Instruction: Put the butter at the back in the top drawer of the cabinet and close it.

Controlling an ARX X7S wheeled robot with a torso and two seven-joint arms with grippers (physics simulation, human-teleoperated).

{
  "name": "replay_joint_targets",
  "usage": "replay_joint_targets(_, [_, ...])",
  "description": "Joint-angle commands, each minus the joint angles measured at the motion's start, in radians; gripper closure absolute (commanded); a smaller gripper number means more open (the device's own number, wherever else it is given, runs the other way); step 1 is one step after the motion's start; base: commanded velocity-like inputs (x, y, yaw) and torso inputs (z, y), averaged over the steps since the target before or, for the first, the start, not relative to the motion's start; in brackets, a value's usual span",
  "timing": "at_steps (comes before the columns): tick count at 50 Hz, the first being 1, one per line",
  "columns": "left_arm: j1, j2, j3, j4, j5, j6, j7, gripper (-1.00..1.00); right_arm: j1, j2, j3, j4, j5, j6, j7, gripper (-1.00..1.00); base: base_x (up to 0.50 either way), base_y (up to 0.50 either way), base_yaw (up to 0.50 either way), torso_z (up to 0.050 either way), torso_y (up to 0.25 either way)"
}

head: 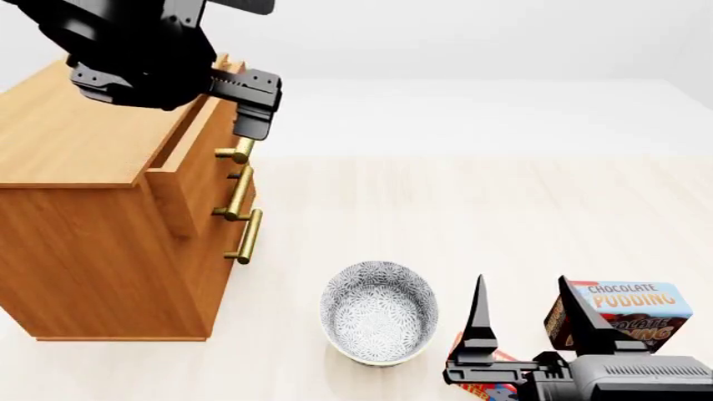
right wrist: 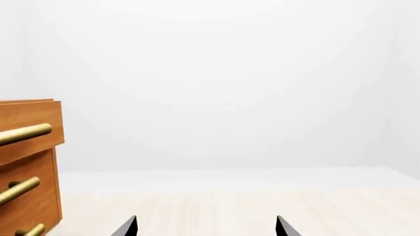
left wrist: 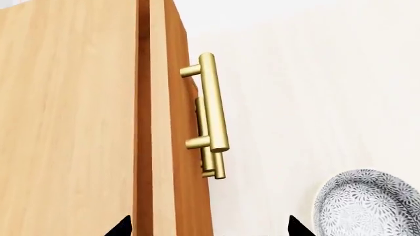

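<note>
Two arms are showing in my head view, and neither is holding anything that I can make out; the left gripper (head: 247,125) is hanging just above the brass handle (head: 236,153) of the top drawer (head: 184,171), and I am reading its fingers as spread in the left wrist view, where only two black tips (left wrist: 121,227) are poking into the picture with a wide gap between them; the top drawer is standing slightly out from the front of the cabinet (head: 100,242), with a narrow gap showing behind its front panel; its inside is hidden from me. The right gripper (head: 529,313) is sitting low near the floor's near edge, fingers well apart and empty; it is covering most of a small red carton (head: 482,389) that is peeking out beneath it, cut off by the picture's edge, too hidden for me to read as the butter; the patterned bowl (head: 379,311) is lying just beside it, and the chocolate pudding box (head: 629,311) is standing partly behind the far finger.
</note>
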Motion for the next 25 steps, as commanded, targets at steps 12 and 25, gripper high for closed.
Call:
replay_joint_targets(12, [0.015,0.072,0.081,-0.126,0.115,0.006,0.164,-1.0,-0.003,0.009,-0.009,-0.004,-0.001,-0.002,0.005,-1.0,0.0,0.0,0.0,0.0,0.0])
replay_joint_targets(25, [0.03,0.105,0.122,-0.175,0.162,0.018,0.232,-1.0,-0.001,0.012,-0.012,-0.002,0.0,-0.005,0.007,-1.0,0.0,0.0,0.0,0.0,0.0])
